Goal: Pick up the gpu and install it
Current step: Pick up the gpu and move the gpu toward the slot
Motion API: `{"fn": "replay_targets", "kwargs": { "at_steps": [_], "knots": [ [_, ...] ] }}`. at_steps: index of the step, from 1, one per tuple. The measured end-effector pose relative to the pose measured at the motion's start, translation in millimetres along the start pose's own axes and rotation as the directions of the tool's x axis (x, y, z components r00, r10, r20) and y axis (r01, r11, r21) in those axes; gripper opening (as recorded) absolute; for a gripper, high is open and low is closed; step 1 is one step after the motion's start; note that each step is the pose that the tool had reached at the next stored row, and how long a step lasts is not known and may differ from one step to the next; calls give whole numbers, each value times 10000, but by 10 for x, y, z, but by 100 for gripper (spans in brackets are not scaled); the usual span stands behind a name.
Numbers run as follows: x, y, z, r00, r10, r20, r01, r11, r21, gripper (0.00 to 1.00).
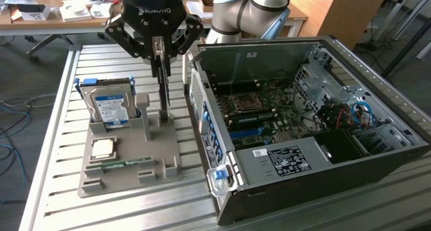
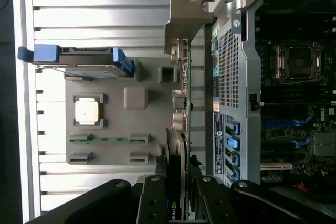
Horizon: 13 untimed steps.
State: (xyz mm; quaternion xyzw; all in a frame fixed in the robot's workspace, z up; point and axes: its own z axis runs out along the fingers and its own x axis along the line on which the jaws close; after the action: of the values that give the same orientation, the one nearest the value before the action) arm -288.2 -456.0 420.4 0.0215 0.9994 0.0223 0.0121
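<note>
The gpu (image 1: 162, 84) is a thin dark card standing on edge, hanging straight down from my gripper (image 1: 158, 52). The fingers are shut on its upper part. Its lower end reaches the grey holder (image 1: 161, 160) near the holder's right rear slot; I cannot tell whether it still rests there. In the wrist view the gpu (image 2: 182, 129) is seen edge-on between my fingers (image 2: 152, 200), with its silver bracket (image 2: 186, 19) at the far end. The gripper (image 2: 178, 205) is beside the open computer case (image 1: 303, 120).
The holder also carries a silver hard drive with a blue label (image 1: 111, 105), a square processor (image 1: 103, 149) and a green memory stick (image 1: 124, 164). The case lies on its side with the motherboard (image 1: 259, 110) exposed. All rest on a slatted metal table (image 1: 54, 140).
</note>
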Motion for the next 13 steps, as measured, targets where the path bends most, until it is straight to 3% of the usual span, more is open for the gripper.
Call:
{"fn": "replay_targets", "kwargs": {
  "at_steps": [8,13],
  "knots": [
    [-4,7,-165,10000,-4,0,4,10000,0,26],
    [-4,8,-183,10000,-4,0,4,10000,0,26]
  ]
}}
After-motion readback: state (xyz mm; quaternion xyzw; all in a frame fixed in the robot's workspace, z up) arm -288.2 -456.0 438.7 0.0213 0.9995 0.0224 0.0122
